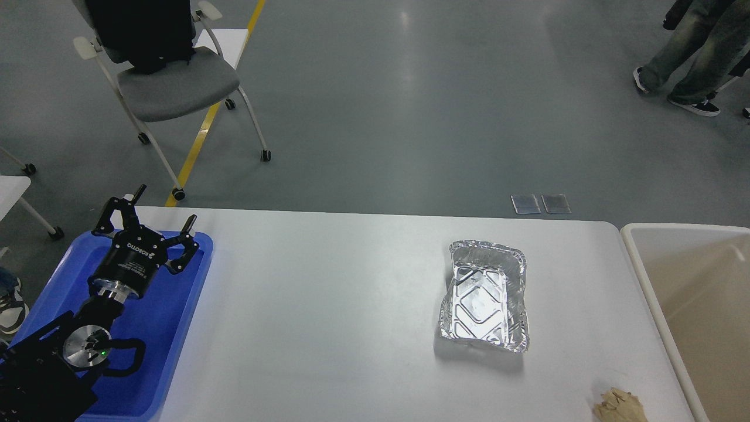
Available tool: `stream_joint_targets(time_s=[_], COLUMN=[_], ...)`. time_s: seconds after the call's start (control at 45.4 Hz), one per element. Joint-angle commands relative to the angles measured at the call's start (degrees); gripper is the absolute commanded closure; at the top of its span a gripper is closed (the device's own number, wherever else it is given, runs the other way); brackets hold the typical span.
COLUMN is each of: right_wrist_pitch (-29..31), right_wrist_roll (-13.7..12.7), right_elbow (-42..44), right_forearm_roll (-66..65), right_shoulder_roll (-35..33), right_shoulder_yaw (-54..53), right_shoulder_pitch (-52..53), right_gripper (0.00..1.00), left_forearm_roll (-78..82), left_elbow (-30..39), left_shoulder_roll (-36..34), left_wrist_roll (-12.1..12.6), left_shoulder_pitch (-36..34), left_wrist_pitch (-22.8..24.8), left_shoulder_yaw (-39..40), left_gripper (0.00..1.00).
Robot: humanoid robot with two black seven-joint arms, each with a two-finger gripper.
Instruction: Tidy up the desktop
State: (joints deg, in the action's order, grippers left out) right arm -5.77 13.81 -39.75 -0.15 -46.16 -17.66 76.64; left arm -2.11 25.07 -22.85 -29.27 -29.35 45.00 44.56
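The white desktop [328, 305] fills the lower half of the head view. A crumpled silver foil tray [485, 296] lies on it right of centre. A crumpled tan paper scrap [618, 405] lies at the desktop's near right edge. My left gripper [164, 206] is open and empty, held above the far end of the blue plastic tray [176, 316] at the left, well away from the foil tray. My right gripper is out of view.
A beige tub-like bin [691, 305] stands off the desktop's right end. A grey wheeled chair [170, 82] stands on the floor beyond the far left corner. A person's legs [685, 53] are at the far upper right.
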Motion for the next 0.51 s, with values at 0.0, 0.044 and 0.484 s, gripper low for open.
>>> stream_joint_targets(time_s=[0.0, 0.044, 0.484], right_wrist_pitch=[2.6, 3.0, 6.9], right_wrist_roll=[0.2, 0.3, 0.3], right_elbow=[-4.9, -6.1, -18.7], right_forearm_roll=[-1.7, -2.8, -4.4], right_shoulder_roll=[-0.5, -0.1, 12.0], right_shoulder_yaw=[18.8, 27.8, 67.6], right_shoulder_pitch=[5.3, 8.0, 23.6], right_gripper=[0.00, 0.00, 0.00], left_forearm_roll=[0.0, 0.0, 0.0], left_elbow=[0.0, 0.0, 0.0], left_shoulder_roll=[0.0, 0.0, 0.0], left_wrist_roll=[0.0, 0.0, 0.0], left_shoulder_pitch=[0.0, 0.0, 0.0], left_wrist_pitch=[0.0, 0.0, 0.0], left_shoulder_yaw=[0.0, 0.0, -0.1], left_gripper=[0.01, 0.01, 0.01])
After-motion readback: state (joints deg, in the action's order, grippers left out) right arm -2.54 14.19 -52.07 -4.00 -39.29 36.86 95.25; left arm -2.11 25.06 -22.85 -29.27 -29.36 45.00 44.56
